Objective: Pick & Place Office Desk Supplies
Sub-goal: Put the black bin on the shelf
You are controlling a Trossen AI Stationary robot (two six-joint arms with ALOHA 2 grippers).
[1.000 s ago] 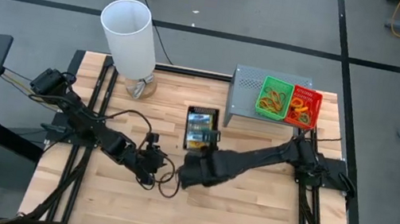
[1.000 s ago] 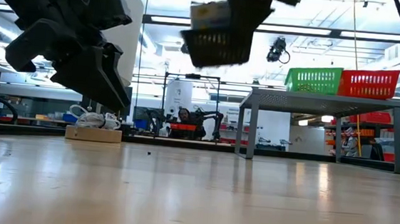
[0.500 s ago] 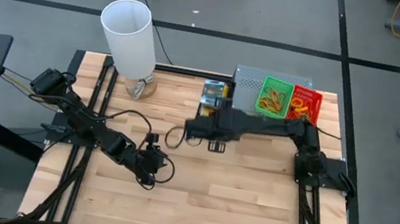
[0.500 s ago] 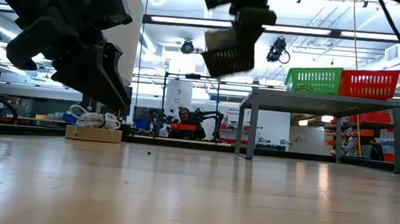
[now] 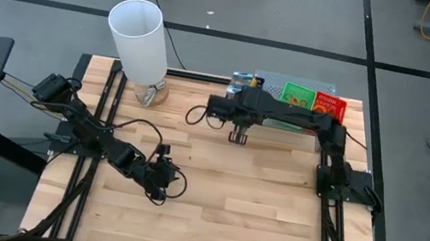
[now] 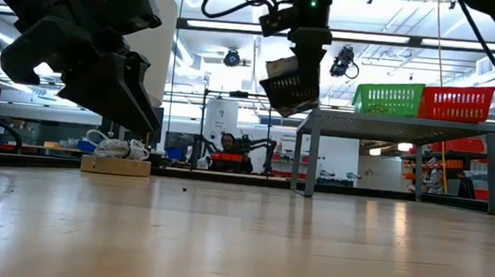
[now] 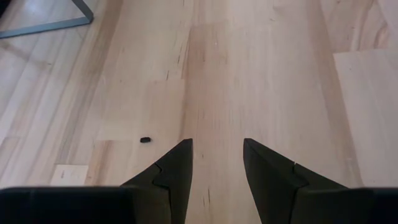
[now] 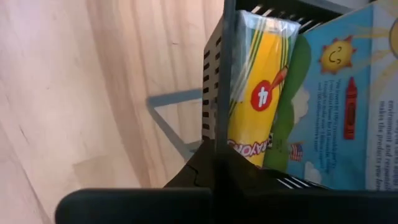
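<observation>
My right gripper [image 5: 241,99] is shut on a small black perforated tray [image 6: 291,84] and holds it in the air just left of the grey riser [image 6: 408,125]. Inside the tray are a yellow-green crayon box [image 8: 255,93] and a box with a blue back [image 8: 336,87]. On top of the riser stand a green tray [image 5: 295,104] and a red tray [image 5: 328,114], both holding coloured bands. My left gripper [image 7: 216,168] is open and hovers low over bare wood near the table's middle left [image 5: 164,180]. My right gripper holds the black tray by its perforated side wall [image 8: 214,112]; the wall's rim runs straight in between the shut fingers [image 8: 199,171], one on each side. The tray is lifted clear and hangs tilted below the gripper [image 6: 293,36], with the boxes still inside.
A tall white cylinder [image 5: 139,39] stands on a round base at the table's far left. The riser [image 5: 266,82] takes up the far right corner. A small dark speck [image 7: 145,140] lies on the wood ahead of my left gripper. Bare wood covers the near half.
My right gripper has swung from the table's middle toward the far edge and the riser, carrying the black tray through the air. The tray, roughly level a second ago, now hangs tilted beside the riser's left end.
</observation>
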